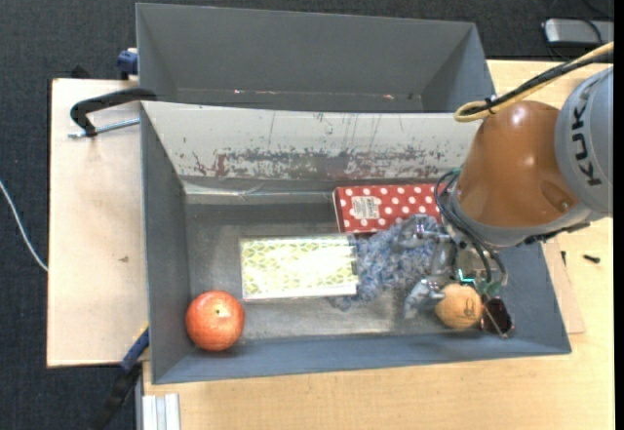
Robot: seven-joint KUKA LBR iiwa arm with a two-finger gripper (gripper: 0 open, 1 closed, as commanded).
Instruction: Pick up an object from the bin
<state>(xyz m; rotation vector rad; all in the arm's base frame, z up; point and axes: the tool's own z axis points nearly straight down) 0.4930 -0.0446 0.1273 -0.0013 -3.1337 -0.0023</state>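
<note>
Pincer (429, 280) sits between blue crumpled cloth (382, 262) and tan round fruit (458, 307); its opening we cannot tell. We fear it snags the cloth.

The orange wrist cover (512, 175) hides the right end of the red white-dotted box (385, 207) to its left, whose white label is too small to read. Farther left, a crumpled blue-grey cloth (385, 262) lies partly under the right edge of the pale green patterned packet (297, 267). Just below the cover, a tan rounded thing (458, 307) is too unclear to name.
</note>
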